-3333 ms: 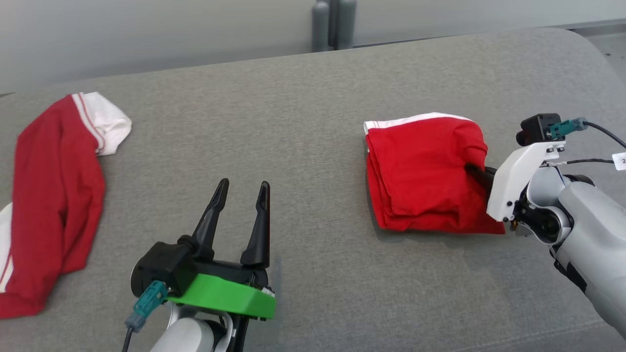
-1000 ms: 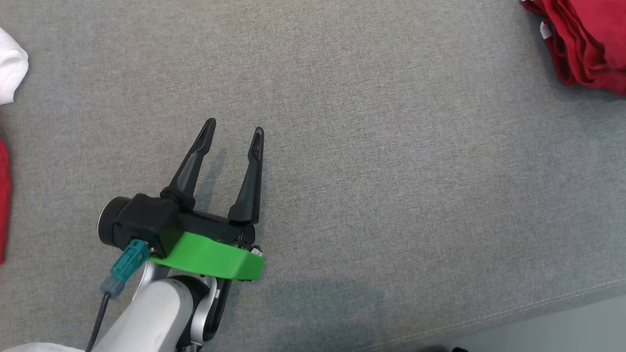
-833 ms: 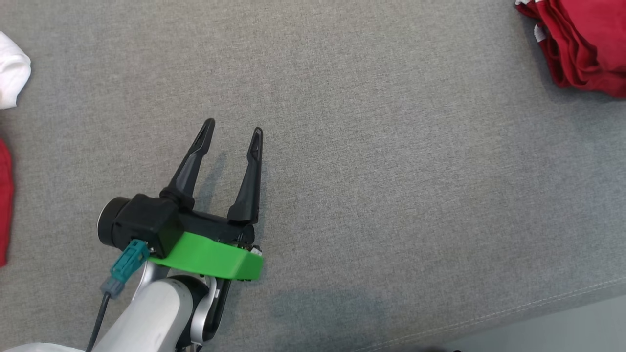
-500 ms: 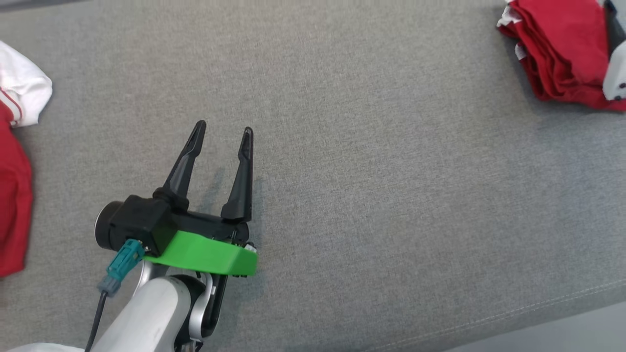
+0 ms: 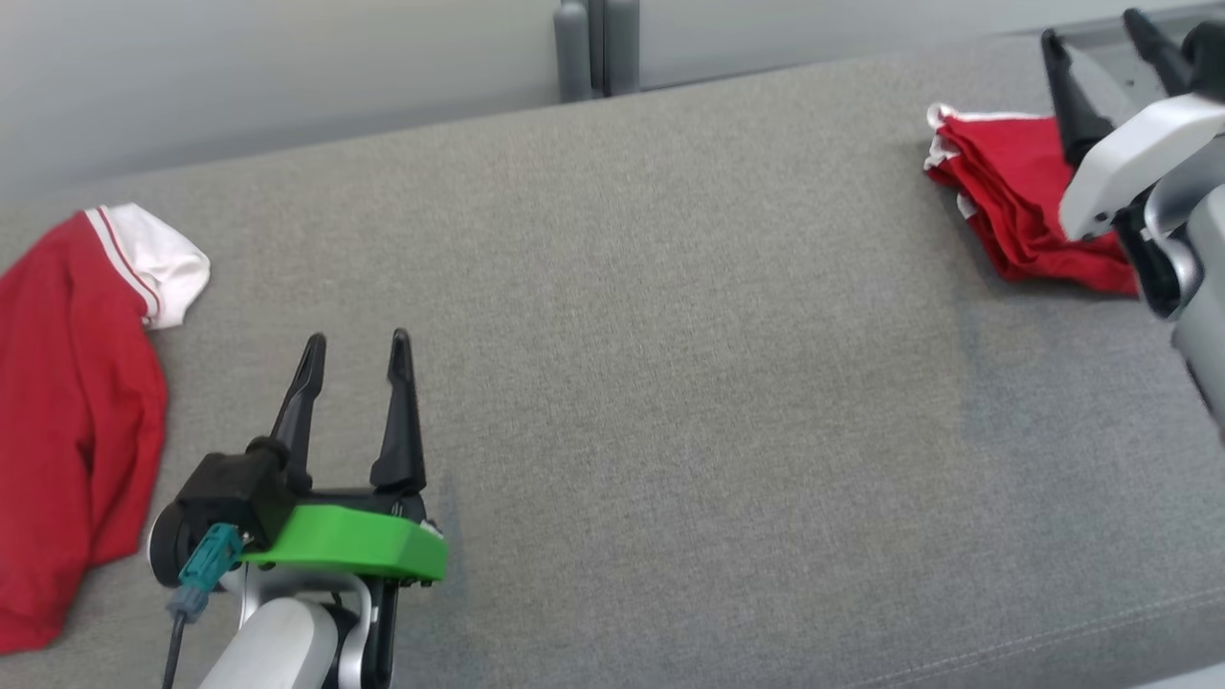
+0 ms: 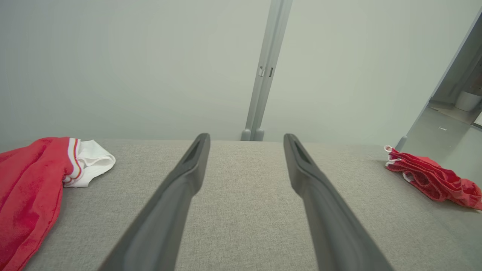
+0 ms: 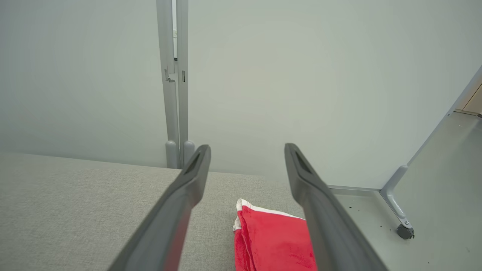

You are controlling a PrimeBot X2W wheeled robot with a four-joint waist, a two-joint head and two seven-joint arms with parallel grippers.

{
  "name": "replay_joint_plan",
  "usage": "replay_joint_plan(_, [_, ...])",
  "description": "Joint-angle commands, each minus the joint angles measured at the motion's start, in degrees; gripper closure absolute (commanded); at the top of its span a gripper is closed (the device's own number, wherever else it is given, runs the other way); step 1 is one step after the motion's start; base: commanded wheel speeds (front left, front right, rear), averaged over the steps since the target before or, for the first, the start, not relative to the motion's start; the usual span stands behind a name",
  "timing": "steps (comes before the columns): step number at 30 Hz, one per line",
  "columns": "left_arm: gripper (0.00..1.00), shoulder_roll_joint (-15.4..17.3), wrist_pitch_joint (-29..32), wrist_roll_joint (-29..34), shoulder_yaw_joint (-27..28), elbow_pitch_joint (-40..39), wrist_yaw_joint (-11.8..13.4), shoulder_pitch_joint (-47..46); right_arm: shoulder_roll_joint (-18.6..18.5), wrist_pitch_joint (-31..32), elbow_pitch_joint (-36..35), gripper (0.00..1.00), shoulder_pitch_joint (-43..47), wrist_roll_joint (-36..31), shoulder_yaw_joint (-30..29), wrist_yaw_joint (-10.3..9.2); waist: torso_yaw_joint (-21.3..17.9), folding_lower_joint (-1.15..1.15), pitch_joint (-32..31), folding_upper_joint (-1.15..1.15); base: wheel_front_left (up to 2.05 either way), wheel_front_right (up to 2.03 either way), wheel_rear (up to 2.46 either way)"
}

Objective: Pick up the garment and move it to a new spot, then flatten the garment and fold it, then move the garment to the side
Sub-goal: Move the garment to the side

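A: Start with the biggest thing. What carries it all?
B: A long grey cloth-covered surface [image 5: 670,335], with a pale wall behind its far edge

A: And on it?
B: Two red pieces, well apart. The larger is a loose red garment [image 5: 77,411] with a white striped cuff, sprawled unfolded at the left edge. The smaller is the folded garment [image 5: 1014,191], a compact stack with white trim, lying by the far right corner

A: Is anything holding that stack?
B: No. The right tool [image 5: 1091,27] sits above the stack's right side, its two fingers spread with nothing between them. From its wrist, the red stack lies on the surface below, apart from both fingers

A: The other arm?
B: The left tool [image 5: 358,338] hovers over the near left part of the surface, fingers spread too and empty. It is near the loose garment but not touching it

A: So how far along would you say?
B: Nearly all the way, judging by how things lie. The stack looks folded, set at the side and free of any grip. All that seems left for it is drawing the right arm clear. Its layers look a little uneven, so the fold is rough rather than crisp

A: And the loose one?
B: Untouched as far as I can tell; whether it comes next I can't say
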Motion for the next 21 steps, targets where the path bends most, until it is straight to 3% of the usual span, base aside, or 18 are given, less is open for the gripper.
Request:
replay_joint_plan(1, [0.00,0.1,-0.5,-0.9,1.0,0.6,0.1,1.8,0.8,-0.2,-1.6,0.00,2.9,-0.7,-1.5,-0.02,1.4,0.00,-5.5,0.00,0.00,0.00,0.00])
replay_joint_plan(11, [0.00,-0.3,-1.2,-1.9,6.2,2.1,-0.2,8.6,5.8,-0.2,-12.3,0.00,17.8,-4.5,-10.0,-0.02,2.6,0.00,-9.7,0.00,0.00,0.00,0.00])
replay_joint_plan(21, [0.00,-2.8,-1.1,-0.3,10.2,1.5,-1.8,13.9,12.0,4.8,-30.3,0.00,35.4,-12.1,-22.2,-0.02,4.2,0.00,-10.3,0.00,0.00,0.00,0.00])
